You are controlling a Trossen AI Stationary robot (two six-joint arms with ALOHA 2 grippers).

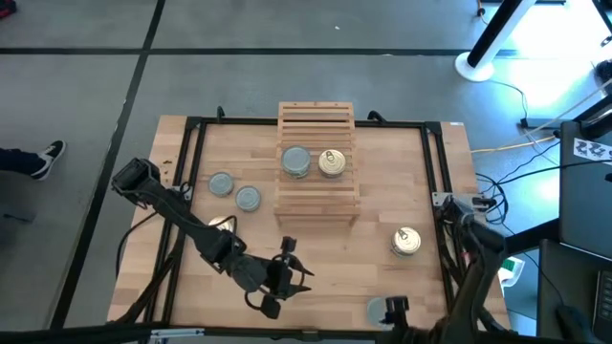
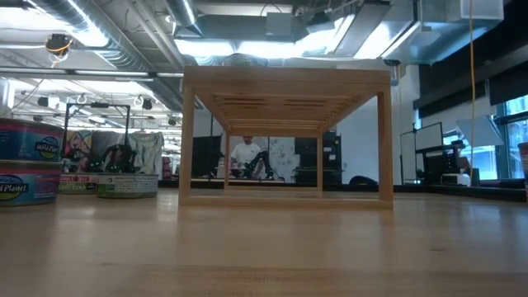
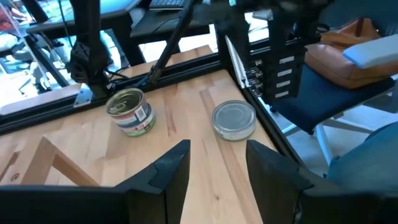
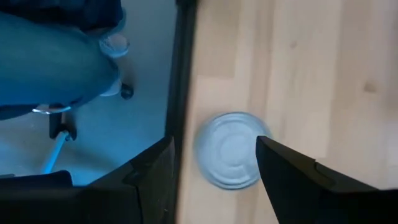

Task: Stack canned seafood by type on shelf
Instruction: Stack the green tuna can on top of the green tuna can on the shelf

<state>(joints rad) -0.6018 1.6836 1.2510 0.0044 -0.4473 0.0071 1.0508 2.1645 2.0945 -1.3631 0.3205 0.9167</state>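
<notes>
Tins sit in a few spots. On the shelf [image 1: 318,161], which stands on the table [image 1: 316,287], a grey tin [image 1: 296,161] and a gold tin [image 1: 332,162] sit side by side. Two more grey tins [image 1: 234,191] sit on the table, just left of the shelf. Another gold tin [image 1: 405,242] stands on the table's right side, well apart from the shelf. One more grey tin [image 4: 231,158] lies at the near edge of the table.

The right gripper [image 4: 214,165] hangs right over that edge tin. Its fingers are part open above the tin, not pinching it.

The left gripper [image 1: 295,263] is well above the table, in front of the shelf. Its fingers are apart and hold nothing.
</notes>
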